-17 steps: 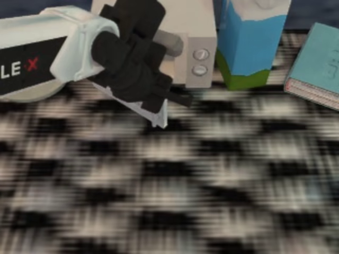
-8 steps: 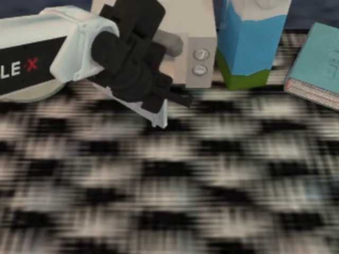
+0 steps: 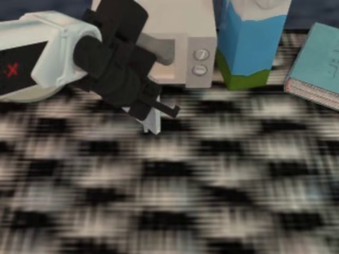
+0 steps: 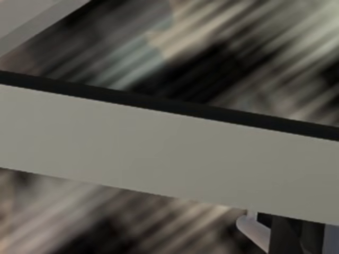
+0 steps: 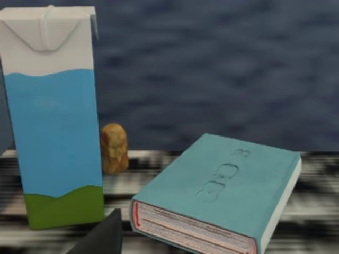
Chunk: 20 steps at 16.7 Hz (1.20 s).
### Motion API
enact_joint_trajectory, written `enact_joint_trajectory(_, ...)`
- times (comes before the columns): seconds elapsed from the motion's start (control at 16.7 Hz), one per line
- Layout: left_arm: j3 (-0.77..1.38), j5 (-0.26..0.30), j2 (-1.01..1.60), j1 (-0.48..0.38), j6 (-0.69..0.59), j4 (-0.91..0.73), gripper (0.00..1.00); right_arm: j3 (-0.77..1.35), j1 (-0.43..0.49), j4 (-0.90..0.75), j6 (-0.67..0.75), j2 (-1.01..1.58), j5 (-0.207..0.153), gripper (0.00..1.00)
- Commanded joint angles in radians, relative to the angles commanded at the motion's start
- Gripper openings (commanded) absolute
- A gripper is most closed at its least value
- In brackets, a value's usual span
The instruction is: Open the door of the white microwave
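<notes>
Matt off-white casing on the white microwave (image 3: pixel 183 32), with two smooth grey knobs (image 3: pixel 200 62). The door (image 4: pixel 169 153) edge is flat, matt and pale. The left gripper (image 3: pixel 153 108) looks like matt black plastic. Printed carton (image 5: pixel 55 116) resembles smooth card; teal book (image 5: pixel 228 196) has an embossed matt cover.

carton (image 3: pixel 249 42) beside microwave (image 3: pixel 183 37) — front table (image 3: pixel 212 185) open

The left gripper (image 3: pixel 159 114) covers most of the door (image 3: pixel 152 123), so its jaws' grip is unclear; the carton (image 3: pixel 249 39) and book (image 3: pixel 318 58) run off-frame
</notes>
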Motion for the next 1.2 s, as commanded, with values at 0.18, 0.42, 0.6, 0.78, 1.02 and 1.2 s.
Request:
enact_joint_trajectory(0.18,-0.008,0.014,-0.018,0.008,0.023,0.008,0.0,0.0,0.0,0.0,0.0,0.0,0.0,1.0)
enact_joint_trajectory(0.42,-0.008,0.014,-0.018,0.008,0.023,0.008,0.0,0.0,0.0,0.0,0.0,0.0,0.0,1.0)
enact_joint_trajectory(0.6,-0.008,0.014,-0.018,0.008,0.023,0.008,0.0,0.0,0.0,0.0,0.0,0.0,0.0,1.0)
enact_joint_trajectory(0.78,-0.008,0.014,-0.018,0.008,0.023,0.008,0.0,0.0,0.0,0.0,0.0,0.0,0.0,1.0)
enact_joint_trajectory(1.02,-0.008,0.014,-0.018,0.008,0.023,0.008,0.0,0.0,0.0,0.0,0.0,0.0,0.0,1.0)
enact_joint_trajectory(1.2,-0.008,0.014,-0.018,0.008,0.023,0.008,0.0,0.0,0.0,0.0,0.0,0.0,0.0,1.0)
